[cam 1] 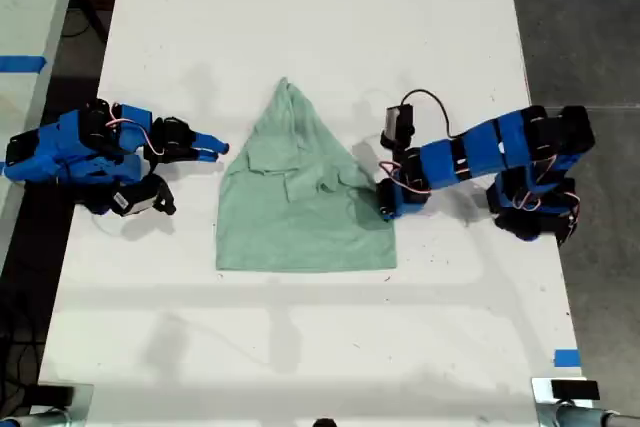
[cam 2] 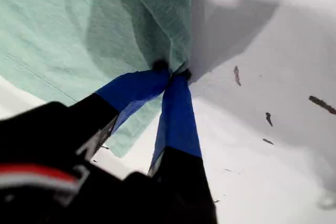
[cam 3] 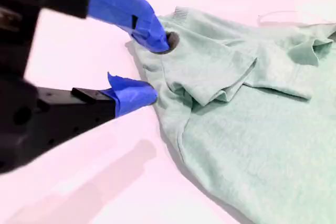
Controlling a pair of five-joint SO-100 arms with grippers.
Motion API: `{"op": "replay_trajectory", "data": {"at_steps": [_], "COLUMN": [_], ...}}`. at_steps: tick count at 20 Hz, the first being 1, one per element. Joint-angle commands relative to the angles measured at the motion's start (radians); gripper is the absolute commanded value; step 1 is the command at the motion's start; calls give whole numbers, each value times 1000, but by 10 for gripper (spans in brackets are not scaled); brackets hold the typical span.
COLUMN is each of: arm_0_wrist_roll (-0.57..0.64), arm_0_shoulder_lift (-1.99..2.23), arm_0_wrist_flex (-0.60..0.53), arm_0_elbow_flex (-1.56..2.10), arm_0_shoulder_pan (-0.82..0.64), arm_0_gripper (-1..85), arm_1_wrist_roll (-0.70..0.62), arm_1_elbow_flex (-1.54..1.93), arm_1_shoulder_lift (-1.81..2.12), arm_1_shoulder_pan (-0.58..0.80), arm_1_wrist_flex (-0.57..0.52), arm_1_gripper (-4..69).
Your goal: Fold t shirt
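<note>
Item: t shirt (cam 1: pixel 300 202), pale mint, lying mid-worktop (cam 1: pixel 300 7), roughly triangular w/ point toward the far side and straight hem near; sleeves folded in over the body (creases visible).

Our first gripper (cam 2: pixel 172 72), at the exterior view's right: jaws pinched tight on the shirt's edge, cloth bunched at the tips.

Our second gripper (cam 3: pixel 149 66), at the exterior view's left: jaws parted to a medium gap, holding nothing, tips just at the shirt's edge.

Worktop: white, w/ a few dark flecks near the first gripper.
</note>
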Motion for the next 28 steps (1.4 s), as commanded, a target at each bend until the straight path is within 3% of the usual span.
{"op": "replay_trajectory", "data": {"at_steps": [1, 5, 9, 12, 16, 18, 19, 21, 22, 24, 25, 28], "arm_0_wrist_roll": [-9, -9, -9, -9, -9, -9, -9, -9, -9, -9, -9, -9], "arm_0_shoulder_lift": [5, 5, 5, 5, 5, 5, 5, 5, 5, 5, 5, 5], "arm_0_wrist_flex": [3, 3, 3, 3, 3, 3, 3, 3, 3, 3, 3, 3], "arm_0_elbow_flex": [-11, -11, -11, -11, -11, -11, -11, -11, -11, -11, -11, -11], "arm_0_shoulder_pan": [-11, -11, -11, -11, -11, -11, -11, -11, -11, -11, -11, -11], "arm_0_gripper": [120, 120, 120, 120, 120, 120, 120, 120, 120, 120, 120, 120], "arm_1_wrist_roll": [-41, -202, -311, -364, -365, -365, -370, -370, -367, -333, -235, -167], "arm_1_elbow_flex": [-152, -466, -779, -1014, -1020, -1012, -1012, -982, -939, -822, -707, -187], "arm_1_shoulder_lift": [95, 28, -244, -479, -546, -523, -500, -405, -330, -156, -48, 370], "arm_1_shoulder_pan": [-6, -23, -35, -20, -6, -9, -12, -6, 2, 26, 38, 52], "arm_1_wrist_flex": [104, 124, 57, 26, -38, -28, -12, 55, 101, 245, 314, 233], "arm_1_gripper": [-5, -5, -5, -5, 10, 256, 307, 287, 228, 6, 9, 9]}}
